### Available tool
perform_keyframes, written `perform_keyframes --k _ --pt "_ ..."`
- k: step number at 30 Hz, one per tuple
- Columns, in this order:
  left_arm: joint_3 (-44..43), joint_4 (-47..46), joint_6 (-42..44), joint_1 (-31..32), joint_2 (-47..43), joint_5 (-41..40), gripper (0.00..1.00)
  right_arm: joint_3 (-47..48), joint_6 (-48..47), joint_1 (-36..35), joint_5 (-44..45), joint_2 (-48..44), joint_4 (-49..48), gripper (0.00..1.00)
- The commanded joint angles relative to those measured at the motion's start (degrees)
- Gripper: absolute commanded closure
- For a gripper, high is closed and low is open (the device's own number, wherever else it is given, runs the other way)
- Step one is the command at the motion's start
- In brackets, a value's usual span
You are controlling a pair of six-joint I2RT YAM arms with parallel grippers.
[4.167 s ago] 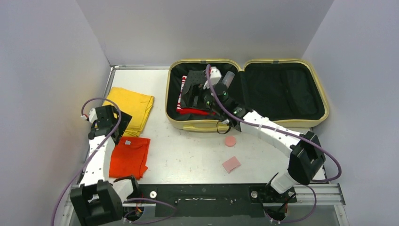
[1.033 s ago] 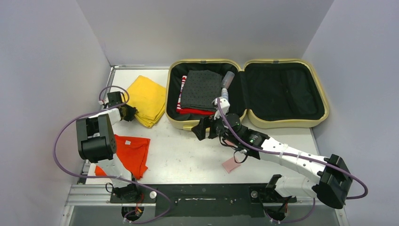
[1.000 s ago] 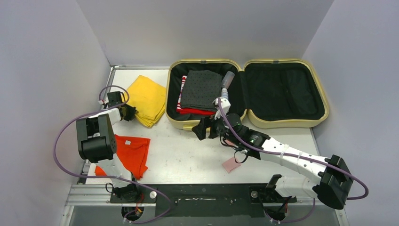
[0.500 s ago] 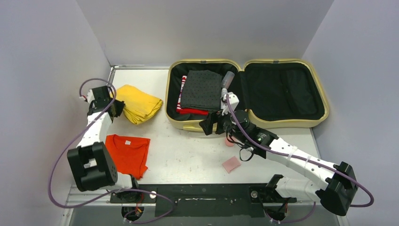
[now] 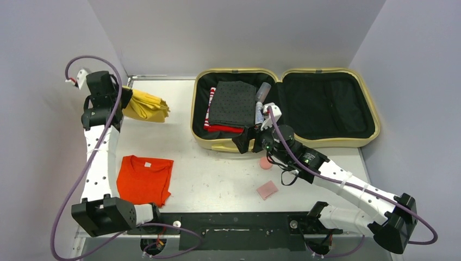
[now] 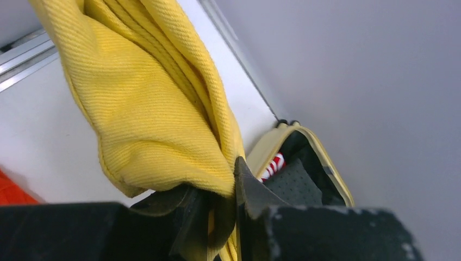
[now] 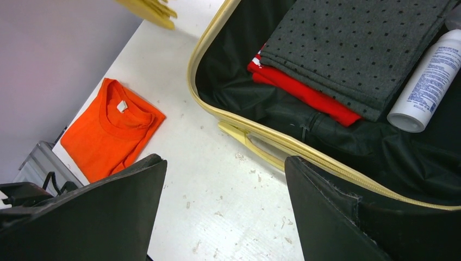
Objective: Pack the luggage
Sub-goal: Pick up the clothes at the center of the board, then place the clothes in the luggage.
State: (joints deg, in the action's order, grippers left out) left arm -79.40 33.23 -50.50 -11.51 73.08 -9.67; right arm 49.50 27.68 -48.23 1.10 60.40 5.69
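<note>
Luggage (image 5: 326, 109) lies open on the far bench (image 5: 217, 174); its left half holds a grey cloth (image 5: 232, 103) over a red cloth (image 5: 217, 128), plus a bottle (image 5: 259, 114). Left end effector (image 6: 234, 190) pinches a yellow cloth (image 6: 152, 109); right end effector (image 7: 224, 163) is spread.

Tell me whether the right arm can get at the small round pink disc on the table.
Probably yes: the open, empty right gripper hovers close beside the small round pink disc, with only bare table between them.
</note>
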Motion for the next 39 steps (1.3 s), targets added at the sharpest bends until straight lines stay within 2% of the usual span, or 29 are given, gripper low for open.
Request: perform_keyframes --k 1,5,12,18,25,30,35,39 --pt "-13.6 -6.4 3.3 7.7 -0.2 1.6 1.0 1.8 -0.1 0.2 0.0 -2.9 0.6 0.18" --pt "-19.1 -9.3 4.1 14.1 1.5 4.7 1.0 1.9 -0.2 0.2 0.0 -4.4 2.1 0.18" --pt "-21.7 -22.8 4.0 21.1 6.8 19.7 1.0 0.9 -1.4 0.2 1.9 -7.9 3.5 0.18" --pt "-28.5 -26.7 5.7 27.3 18.6 32.0 1.0 -0.5 -2.9 0.2 3.2 -10.8 4.1 0.18" --pt "-41.3 -26.1 10.1 35.3 31.7 38.5 1.0 -2.6 -4.1 0.2 2.5 -14.9 2.9 0.18" --pt "-48.7 -30.4 10.0 38.0 39.7 43.3 1.0 -5.1 -4.7 0.1 1.8 -19.3 1.5 0.18" --pt "-51.6 -42.1 4.8 38.3 47.0 50.3 1.0 -5.7 -6.0 0.2 2.3 -21.8 2.3 0.18" --pt "-54.5 -41.1 4.2 37.6 52.6 52.3 1.0 -5.0 -6.5 0.2 3.8 -22.9 5.2 0.18"
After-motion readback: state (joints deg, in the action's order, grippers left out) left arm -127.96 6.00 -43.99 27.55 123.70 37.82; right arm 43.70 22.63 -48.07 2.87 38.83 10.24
